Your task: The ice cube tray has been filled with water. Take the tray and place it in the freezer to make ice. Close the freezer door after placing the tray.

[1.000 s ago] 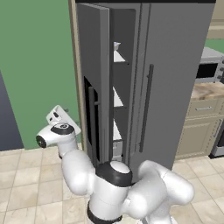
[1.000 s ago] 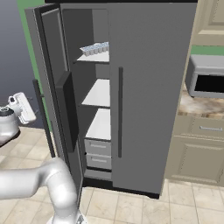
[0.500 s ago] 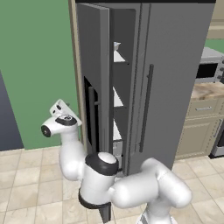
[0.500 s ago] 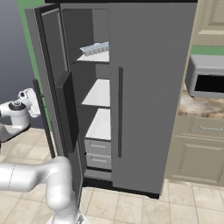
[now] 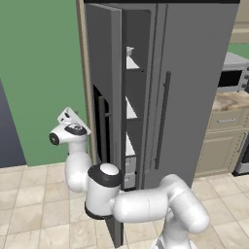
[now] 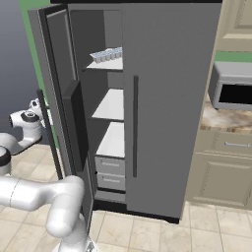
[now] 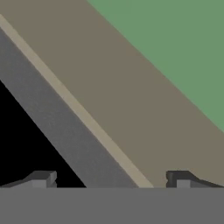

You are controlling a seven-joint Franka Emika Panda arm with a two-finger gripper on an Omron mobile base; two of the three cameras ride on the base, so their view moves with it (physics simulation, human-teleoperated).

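One ice cube tray [image 6: 106,55] sits on the freezer's [image 6: 110,106] top shelf; the freezer door [image 6: 66,113] stands open, the gripper [image 7: 109,178] spread wide, empty, beside its outer face.

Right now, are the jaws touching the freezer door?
Cannot tell. In the hand view the gripper has open jaws facing the freezer door's edge, but no gap or contact shows plainly; the left base view shows the hand beside the door.
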